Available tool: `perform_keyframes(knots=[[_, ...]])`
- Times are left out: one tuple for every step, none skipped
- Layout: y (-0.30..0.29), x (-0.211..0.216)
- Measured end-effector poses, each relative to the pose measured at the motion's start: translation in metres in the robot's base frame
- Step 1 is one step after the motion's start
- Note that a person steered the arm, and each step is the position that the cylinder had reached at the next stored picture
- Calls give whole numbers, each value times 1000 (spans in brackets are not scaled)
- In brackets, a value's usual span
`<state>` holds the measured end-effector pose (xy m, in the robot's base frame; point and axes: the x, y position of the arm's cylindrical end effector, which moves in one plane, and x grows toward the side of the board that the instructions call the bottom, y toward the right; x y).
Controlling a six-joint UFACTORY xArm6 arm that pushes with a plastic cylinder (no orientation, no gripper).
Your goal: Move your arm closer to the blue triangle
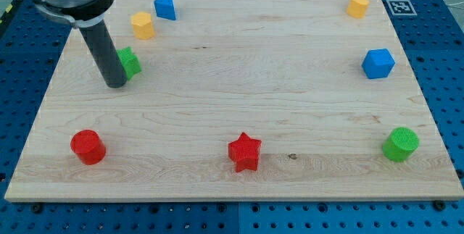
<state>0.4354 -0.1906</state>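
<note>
The blue triangle lies near the view's top left of the wooden board. My tip rests on the board below and to the left of it, touching the left side of a green block, which the rod partly hides. A yellow block lies between my tip and the blue triangle.
A red cylinder sits at the bottom left, a red star at the bottom middle, a green cylinder at the bottom right. A blue cube and a yellow block lie at the right.
</note>
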Motion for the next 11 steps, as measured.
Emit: perform_keyframes(knots=[[2,-15],[16,-23],[40,-18],[96,-15],[135,-16],[158,-16],[177,-22],[192,-50],[192,-87],[181,-125],[147,-148]])
